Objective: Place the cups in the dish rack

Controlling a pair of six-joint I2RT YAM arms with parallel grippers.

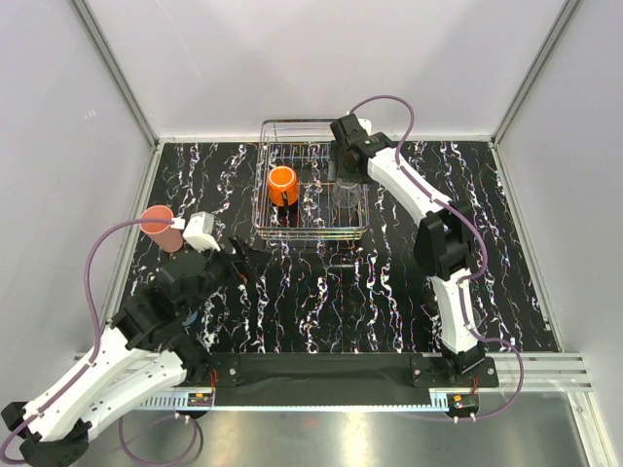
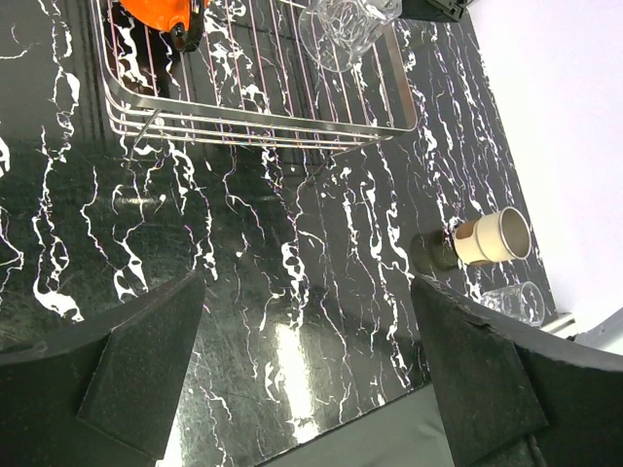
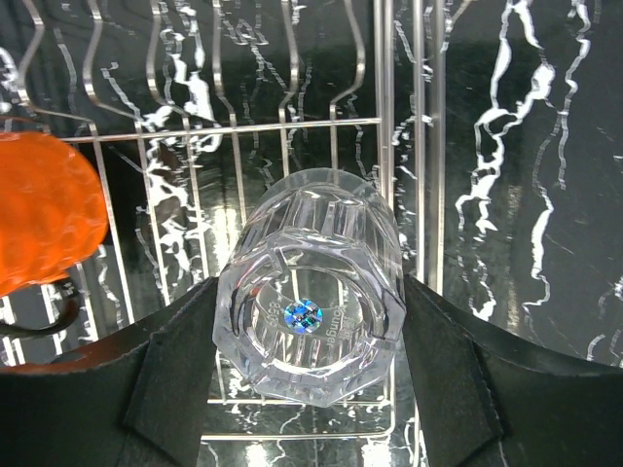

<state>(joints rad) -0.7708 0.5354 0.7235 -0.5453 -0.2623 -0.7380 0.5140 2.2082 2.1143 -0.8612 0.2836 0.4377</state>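
Note:
The dish rack (image 1: 310,230), a silver wire basket, stands at the back middle of the table. An orange mug (image 1: 282,185) sits in its left half. My right gripper (image 1: 347,183) reaches into the right half, its jaws closed against both sides of a clear glass (image 3: 311,311) whose base faces the wrist camera. A salmon-pink tumbler (image 1: 161,229) stands at the left, just behind my left arm. My left gripper (image 2: 307,360) hangs open over bare tabletop with nothing between its pads. In the left wrist view a beige cup (image 2: 494,236) stands upright, with another clear glass (image 2: 514,302) beside it.
The table is black marble with white veins (image 1: 321,302), walled by white panels on three sides. A black strip (image 1: 321,368) runs along the near edge between the arm bases. The right arm's elbow (image 1: 446,243) stands over the right part of the table.

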